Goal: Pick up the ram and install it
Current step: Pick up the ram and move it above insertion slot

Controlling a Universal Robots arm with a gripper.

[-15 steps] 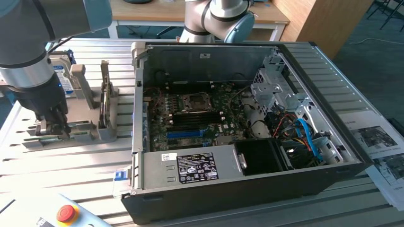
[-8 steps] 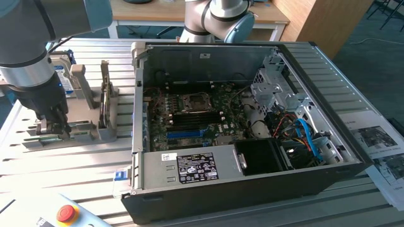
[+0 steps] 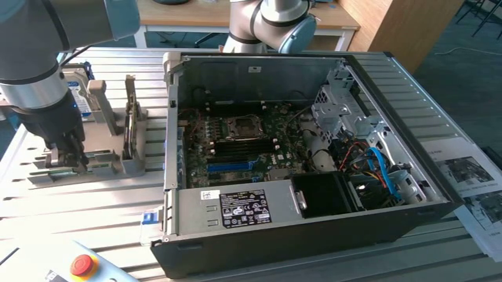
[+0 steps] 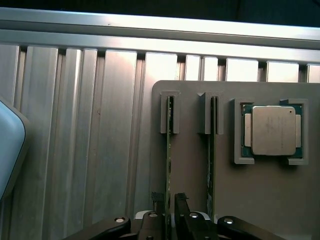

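Exterior view: the end effector (image 3: 67, 155) sits low in a gray holder (image 3: 106, 161) on the tabletop (image 3: 79, 205), with the open computer case (image 3: 314, 176) well off to the exterior view's right of it.

Wrist view: the ram (image 4: 169, 150) stands on edge in its slot, right at the end effector. Whether it is gripped, I cannot tell. A second stick (image 4: 212, 160) is just beside it, and a processor (image 4: 272, 130) lies beyond.

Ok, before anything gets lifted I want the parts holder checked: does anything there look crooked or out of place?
Nothing stands out. The ram at the gripper and the second ram stick stand straight and parallel in the gray holder, and the processor chip sits square in its pocket.
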